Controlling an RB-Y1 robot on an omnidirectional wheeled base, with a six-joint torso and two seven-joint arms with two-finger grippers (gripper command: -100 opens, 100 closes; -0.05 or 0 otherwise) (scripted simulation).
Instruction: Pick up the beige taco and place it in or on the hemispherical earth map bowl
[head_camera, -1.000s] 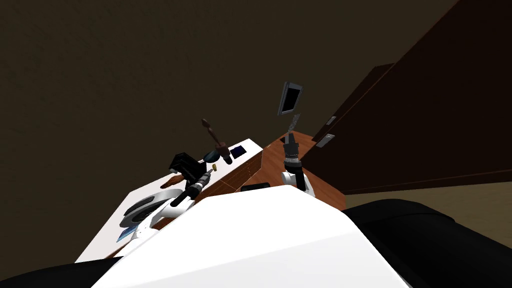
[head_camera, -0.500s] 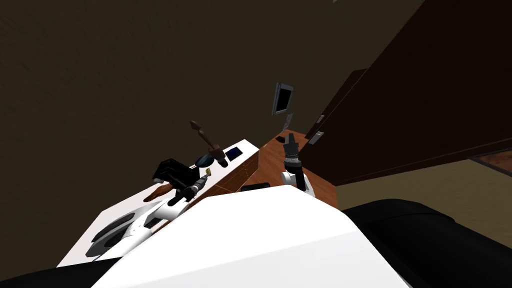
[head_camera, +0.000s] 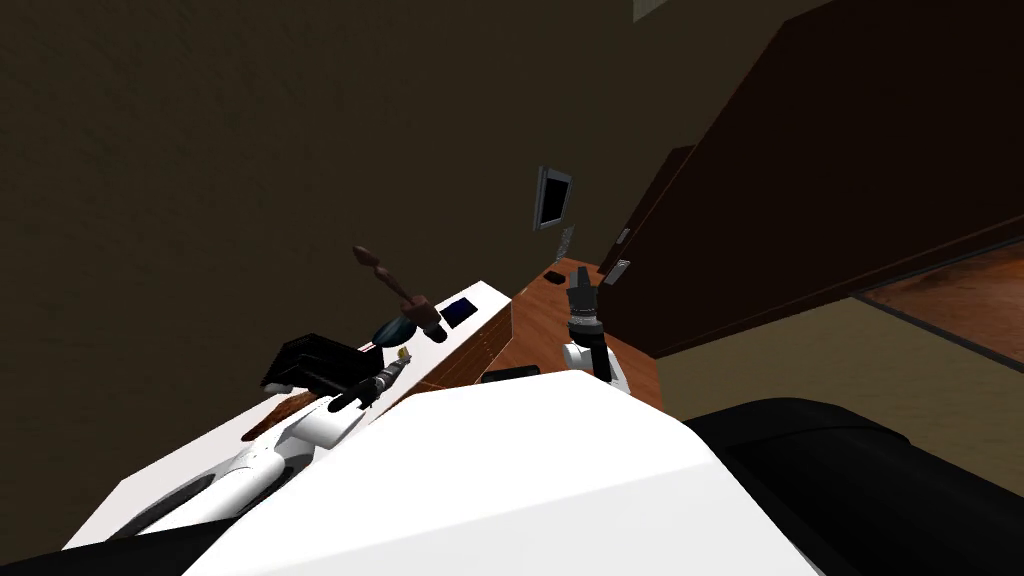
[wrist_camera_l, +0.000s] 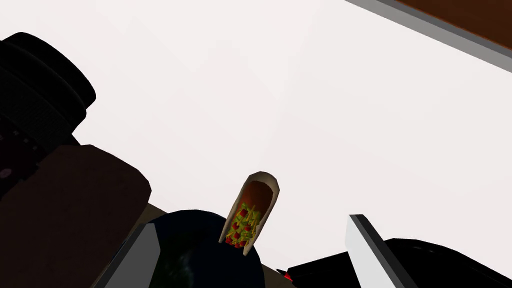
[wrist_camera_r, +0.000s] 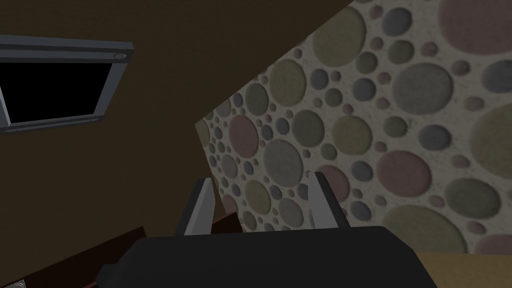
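One container matters here: the earth map bowl (wrist_camera_l: 200, 257), a dark blue dome with faint greenish patches, which sits on the white desk (wrist_camera_l: 300, 100). The taco (wrist_camera_l: 251, 212) stands tilted at the bowl's edge, its lower end touching the dark curve. Whether it rests inside the bowl or only against it cannot be told.

The taco's shell is beige and folded into a narrow arch. Its inside is reddish brown at the upper end, while yellow shreds with green and red bits crowd the lower end.

The left pincer (wrist_camera_l: 252, 222) has its fingers wide apart, one on each side of the taco, and neither touches it. A dark brown blocky object (wrist_camera_l: 70, 215) and a black ribbed object (wrist_camera_l: 35, 95) stand close beside the bowl.

To the right, the right pincer (wrist_camera_r: 260, 187) hangs above the brown desk (head_camera: 540, 320), fingers apart and holding nothing.
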